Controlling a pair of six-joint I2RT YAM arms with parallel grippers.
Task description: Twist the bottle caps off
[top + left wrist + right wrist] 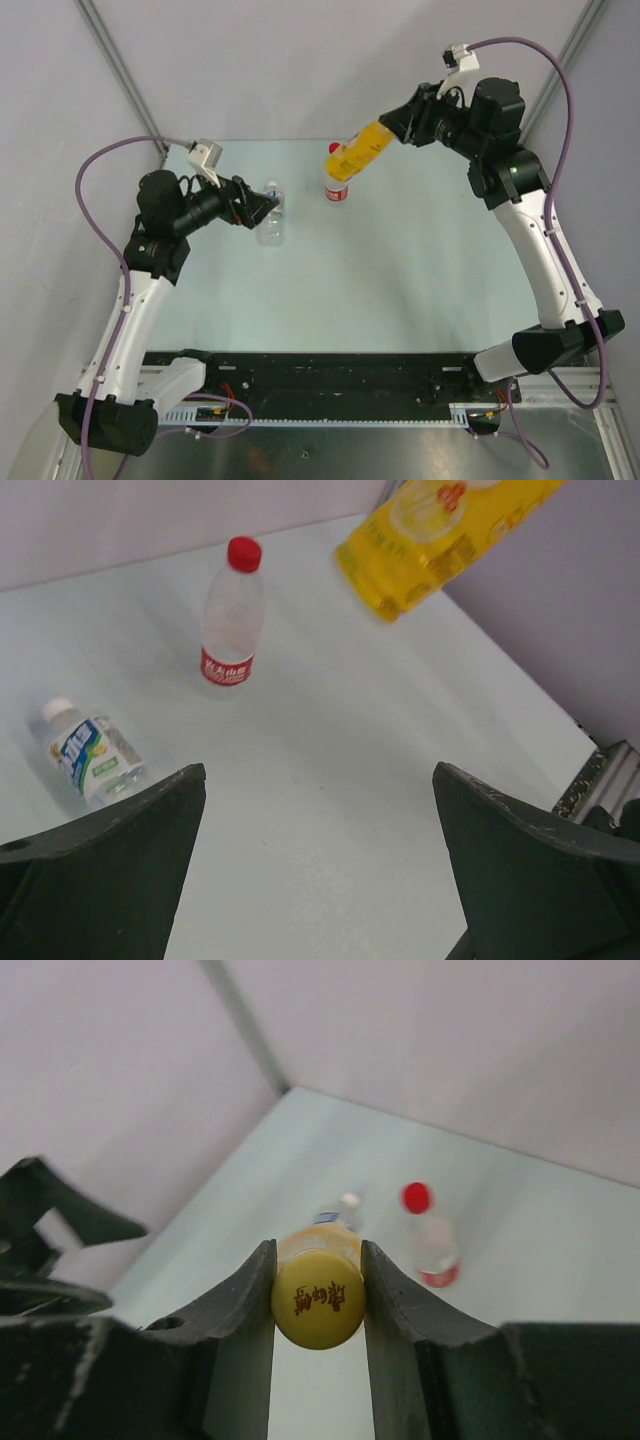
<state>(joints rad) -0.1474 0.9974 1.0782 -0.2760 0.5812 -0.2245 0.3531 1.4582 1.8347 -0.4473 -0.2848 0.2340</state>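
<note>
The yellow cap (318,1305) is pinched by the closed right gripper (318,1260), its yellow-orange bottle (360,150) hung tilted above the table (400,280) toward the left. A light, slick cap is judged; the body should be taken by the wide-open left gripper (320,780)

Pale table (400,280) before my arms, with two bottles on it.
The red-capped bottle (337,188) stands upright near the far edge, and the white-capped bottle (271,215) sits apart, to its left.

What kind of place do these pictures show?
Probably a robot test bench in a lab: a left arm and a right arm bolted to a black rail, at a pale table enclosed by plain white panels on metal posts.
</note>
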